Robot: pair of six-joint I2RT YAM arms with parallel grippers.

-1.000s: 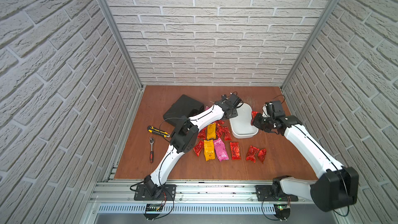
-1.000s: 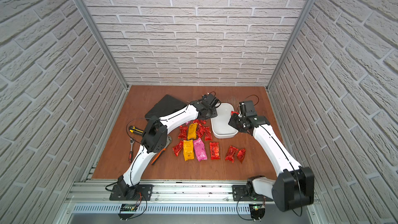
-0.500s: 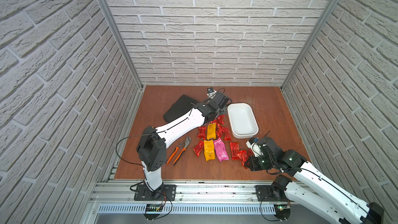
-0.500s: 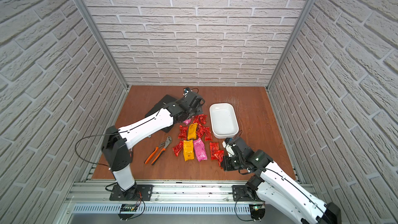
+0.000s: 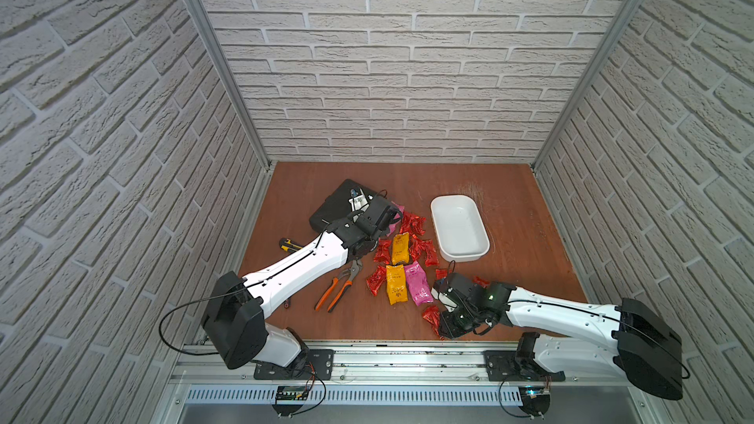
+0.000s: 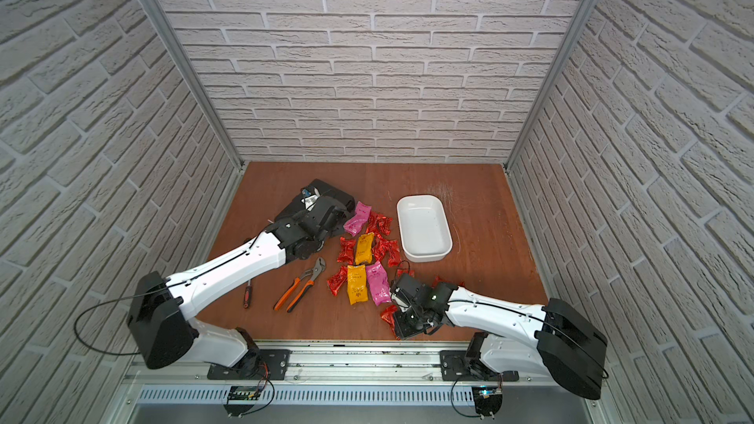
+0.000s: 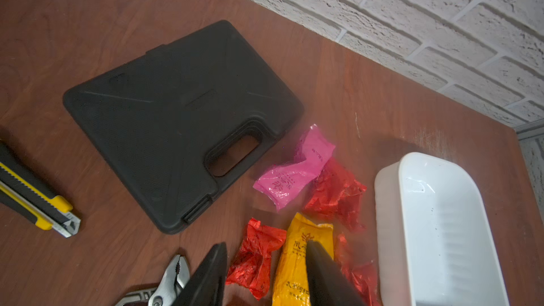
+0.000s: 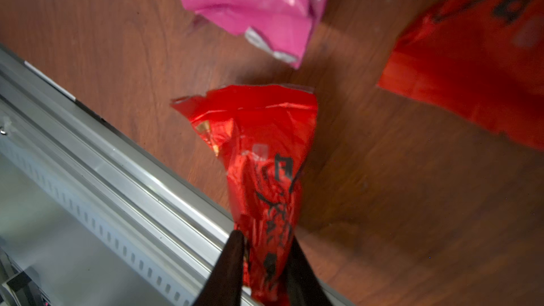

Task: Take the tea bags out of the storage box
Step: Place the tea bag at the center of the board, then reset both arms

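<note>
The white storage box (image 5: 459, 226) (image 6: 424, 226) (image 7: 441, 231) stands on the brown table with nothing showing inside. Red, yellow and pink tea bags (image 5: 400, 248) (image 6: 359, 287) lie in a cluster beside it. My left gripper (image 5: 385, 218) (image 7: 267, 245) hovers open over a red tea bag (image 7: 256, 260) and a yellow one (image 7: 297, 260), holding nothing. My right gripper (image 5: 438, 322) (image 8: 265, 235) is low at the table's front edge. Its fingers press both sides of a crinkled red tea bag (image 8: 265, 148) (image 6: 389, 316) that reaches to the wood.
A black tool case (image 5: 334, 205) (image 7: 176, 119) lies behind the left gripper. Orange-handled pliers (image 5: 338, 287), a yellow utility knife (image 7: 35, 198) and a ratchet wrench lie left of the tea bags. The aluminium front rail (image 8: 88, 157) runs just beside the right gripper.
The right arm has carried a red tea bag from beside the box to the table's front edge. The left arm has drawn back from the box to the tool case side.
</note>
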